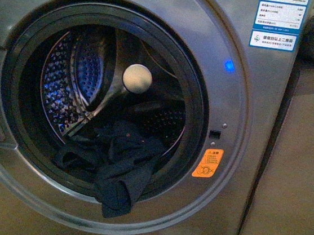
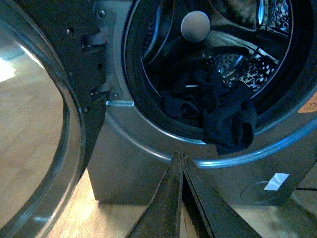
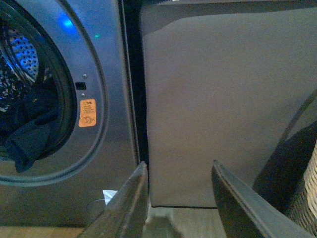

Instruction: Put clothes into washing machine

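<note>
So the clothes (image 1: 118, 170) are mostly inside the washing machine (image 1: 243, 104), bunched low in the drum, with one dark fold flopped out over the door seal's lower rim. The glass door (image 2: 44, 148) hangs wide open. Left fingers (image 2: 179, 163) are pressed together, holding nothing. Right fingers (image 3: 179, 186) are spread apart, empty, facing the grey-beige cabinet (image 3: 223, 99) beside the machine.

Wood floor (image 2: 29, 148) – washing machine (image 2: 148, 173) + grey-beige cabinet (image 3: 218, 109) standing on it.
</note>
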Robot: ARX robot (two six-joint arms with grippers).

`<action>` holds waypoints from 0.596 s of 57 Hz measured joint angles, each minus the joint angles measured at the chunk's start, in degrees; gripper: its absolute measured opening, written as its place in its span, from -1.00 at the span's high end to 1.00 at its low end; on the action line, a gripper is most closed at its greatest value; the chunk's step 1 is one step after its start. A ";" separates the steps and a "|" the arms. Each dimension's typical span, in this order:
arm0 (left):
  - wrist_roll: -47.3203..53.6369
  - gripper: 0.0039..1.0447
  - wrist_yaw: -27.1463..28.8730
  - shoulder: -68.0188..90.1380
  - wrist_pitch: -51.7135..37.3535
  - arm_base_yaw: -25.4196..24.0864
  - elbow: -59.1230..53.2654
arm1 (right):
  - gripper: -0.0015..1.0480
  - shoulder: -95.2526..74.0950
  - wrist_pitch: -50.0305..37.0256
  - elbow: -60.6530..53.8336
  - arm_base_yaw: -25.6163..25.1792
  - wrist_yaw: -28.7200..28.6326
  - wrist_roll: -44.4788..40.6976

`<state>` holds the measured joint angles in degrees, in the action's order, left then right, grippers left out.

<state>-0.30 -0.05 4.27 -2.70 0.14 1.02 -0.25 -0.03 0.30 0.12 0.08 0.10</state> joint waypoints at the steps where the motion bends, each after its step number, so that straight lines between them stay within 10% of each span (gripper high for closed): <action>1: 0.07 0.87 0.04 -0.70 0.74 0.00 0.00 | 0.16 0.00 0.00 0.00 0.00 0.00 0.00; 18: 0.04 -0.22 0.04 -3.93 2.58 0.00 0.00 | -0.88 0.00 0.00 0.00 0.00 -0.02 0.00; 28: 0.09 -0.91 0.04 -3.96 2.58 0.00 0.00 | -0.86 0.00 0.00 0.00 0.00 0.00 0.00; 34: 0.09 -0.88 0.04 -3.96 2.58 0.00 0.00 | -0.86 0.00 0.00 0.00 0.00 0.00 0.00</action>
<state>-0.21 -0.01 0.32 -0.12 0.14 1.02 -0.25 -0.03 0.30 0.12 0.08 0.10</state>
